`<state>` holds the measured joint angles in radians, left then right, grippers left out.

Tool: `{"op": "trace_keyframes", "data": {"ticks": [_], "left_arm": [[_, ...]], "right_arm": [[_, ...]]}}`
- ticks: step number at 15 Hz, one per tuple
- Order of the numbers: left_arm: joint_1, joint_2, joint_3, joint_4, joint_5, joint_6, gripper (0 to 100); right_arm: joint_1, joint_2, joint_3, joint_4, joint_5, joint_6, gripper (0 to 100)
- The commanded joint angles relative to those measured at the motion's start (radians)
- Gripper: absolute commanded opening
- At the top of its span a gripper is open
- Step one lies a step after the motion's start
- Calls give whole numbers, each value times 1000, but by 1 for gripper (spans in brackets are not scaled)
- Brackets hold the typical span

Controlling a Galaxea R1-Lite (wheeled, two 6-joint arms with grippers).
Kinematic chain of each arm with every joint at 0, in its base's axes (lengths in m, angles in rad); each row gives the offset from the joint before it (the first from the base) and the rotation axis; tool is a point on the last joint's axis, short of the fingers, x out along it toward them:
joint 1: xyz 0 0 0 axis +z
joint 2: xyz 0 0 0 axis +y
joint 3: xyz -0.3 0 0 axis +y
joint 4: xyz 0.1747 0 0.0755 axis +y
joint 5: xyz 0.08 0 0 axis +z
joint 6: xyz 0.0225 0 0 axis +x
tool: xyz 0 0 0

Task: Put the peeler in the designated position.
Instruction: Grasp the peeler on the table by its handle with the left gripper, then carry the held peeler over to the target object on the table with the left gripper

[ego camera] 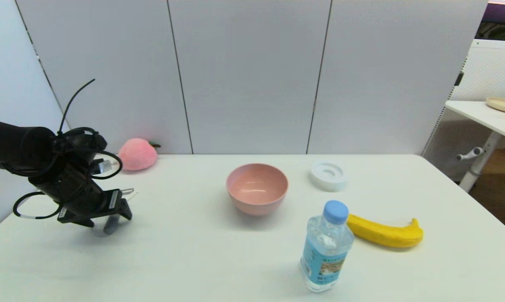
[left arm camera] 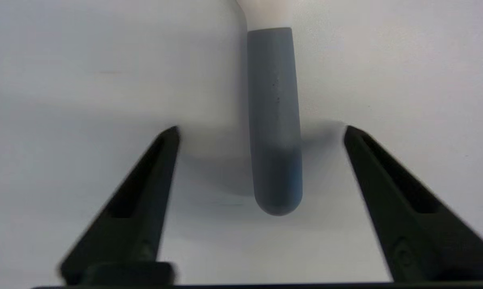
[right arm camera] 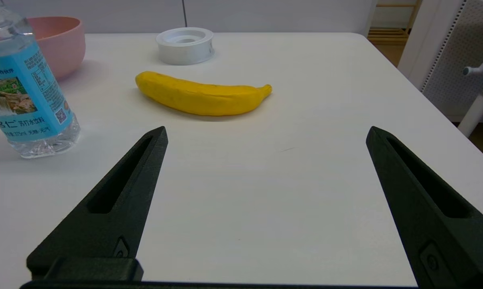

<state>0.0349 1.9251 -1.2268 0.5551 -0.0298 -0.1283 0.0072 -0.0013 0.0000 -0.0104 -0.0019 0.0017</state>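
Since the left end effector [ego camera: 117, 209] sits low over the counter [ego camera: 202, 256] at the left of the head frame with its two black fingers [left arm camera: 145, 200] spread wide apart, the peeler [left arm camera: 274, 120] lies flat between them, touched by neither. Whether this is a grasp about to begin or a release just made cannot be told from these frames; the designated position has no mark on the white surface, so I cannot judge whether the peeler already rests there. If it does, what is left is only to lift the arm clear; if not, the fingers have yet to close on the handle and the whole carry remains. The left wrist frame gives what the head frame barely shows: the dark grey handle running up the centre, its rounded end nearest the camera, the cream head just entering at the upper edge, and clear counter on both sides of it. From the head camera the peeler is mostly hidden under the arm, only a grey stub below the fingers and a glint of metal beside them. That view alone shows the layout: a pink peach [ego camera: 137, 154] at the back left, a pink bowl [ego camera: 257, 188] in the centre, a white ring [ego camera: 328, 175], a water bottle [ego camera: 326, 248] and a banana [ego camera: 384, 232] toward the right. The right end effector [right arm camera: 265, 136], unseen in the head frame, hovers with fingers apart and empty, near the bottle and banana.
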Motion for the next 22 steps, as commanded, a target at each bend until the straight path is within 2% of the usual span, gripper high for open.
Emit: {"op": "trace_keyframes", "data": {"ticks": [1, 10, 13, 17, 19, 22], "left_arm": [[-1, 15, -5, 5, -1, 15, 0], [-4, 32, -31, -4, 1, 78, 0], [-35, -18, -142, -52, 4, 147, 0], [-184, -67, -292, -93, 16, 145, 0], [-265, -55, -370, -87, 62, 130, 0], [-388, -25, -401, -83, 71, 3, 0]], "right_arm": [[0, 1, 0, 0, -1, 0, 100], [0, 1, 0, 0, 0, 0, 100], [0, 1, 0, 0, -1, 0, 100], [0, 1, 0, 0, 0, 0, 100], [0, 1, 0, 0, -1, 0, 100], [0, 1, 0, 0, -1, 0, 100]]}}
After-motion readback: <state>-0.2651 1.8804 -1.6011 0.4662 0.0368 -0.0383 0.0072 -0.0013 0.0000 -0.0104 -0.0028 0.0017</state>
